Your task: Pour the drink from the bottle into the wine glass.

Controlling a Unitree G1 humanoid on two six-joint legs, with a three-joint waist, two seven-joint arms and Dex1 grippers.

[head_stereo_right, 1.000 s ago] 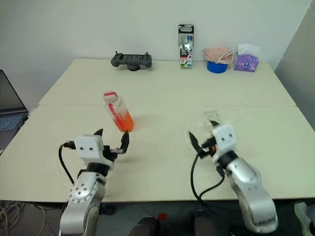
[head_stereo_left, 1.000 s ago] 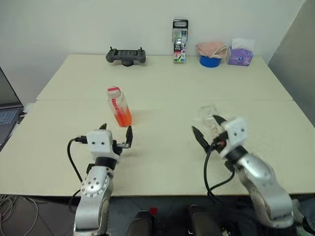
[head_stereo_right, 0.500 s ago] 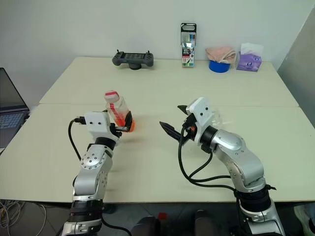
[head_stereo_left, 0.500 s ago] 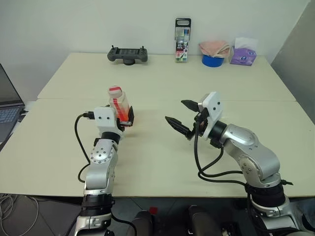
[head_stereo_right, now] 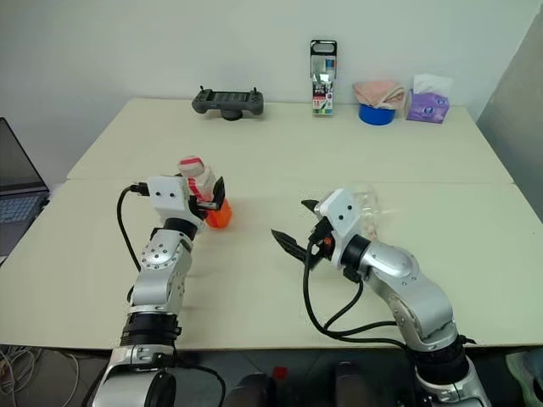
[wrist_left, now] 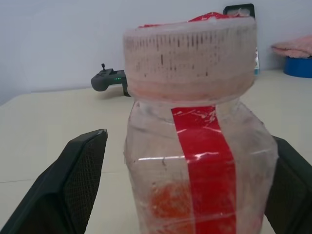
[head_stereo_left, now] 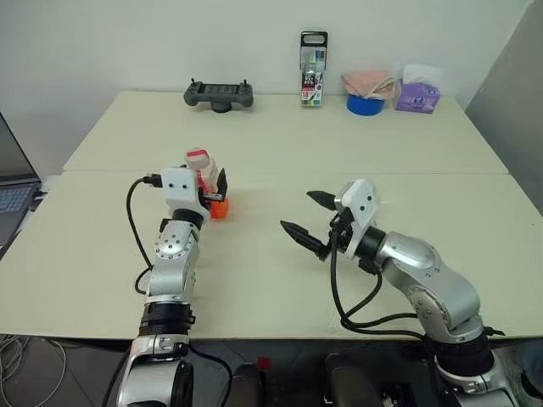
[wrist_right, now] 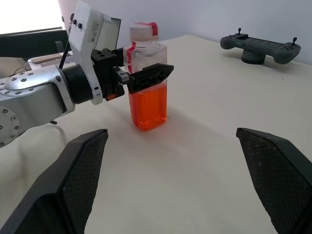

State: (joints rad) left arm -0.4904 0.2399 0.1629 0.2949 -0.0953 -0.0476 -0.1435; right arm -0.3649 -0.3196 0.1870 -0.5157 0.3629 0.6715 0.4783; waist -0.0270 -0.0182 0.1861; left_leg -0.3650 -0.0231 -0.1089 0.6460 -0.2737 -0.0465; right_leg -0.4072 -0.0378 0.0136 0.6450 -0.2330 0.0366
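So the bottle (head_stereo_left: 204, 178) sits upright on the cream table (head_stereo_left: 280, 144), left of centre in the head views, with its red-and-white cap (head_stereo_left: 197, 156) on and the orange drink (wrist_right: 147, 109) filling roughly the lower half. The left gripper (head_stereo_left: 208, 193) is right at it, fingers spread wide with one on each side of the bottle's body. In the left wrist shot the bottle stands between the two black fingers (wrist_left: 78, 180) with a visible gap only on the left side, so it's straddling the bottle, not squeezing it, and I can't tell if either pad is actually touching. The red stripe label (wrist_left: 207, 161) runs down the front, facing that camera. The right gripper (head_stereo_left: 307, 216) hangs over the middle of the table, lower centre of the frame, pointing toward the left side of the picture at the bottle, fingers wide apart and holding nothing. Its own wrist camera looks straight at the bottle and the other arm's fingers around it. The wine glass (head_stereo_right: 366, 206) is hard to make out, just a clear shape right behind the right wrist, centre-right in the right eye view, mostly blocked by the arm; I can't say if it's standing or tipped. Along the far edge of the table there's a black handheld controller (head_stereo_left: 218, 94), a tall marker pack (head_stereo_left: 311, 58), a blue tape roll (head_stereo_left: 363, 105) with a pink cloth (head_stereo_left: 366, 83) on top, and a purple tissue pack (head_stereo_left: 415, 95). A laptop (head_stereo_right: 19, 195) peeks in at the left edge.
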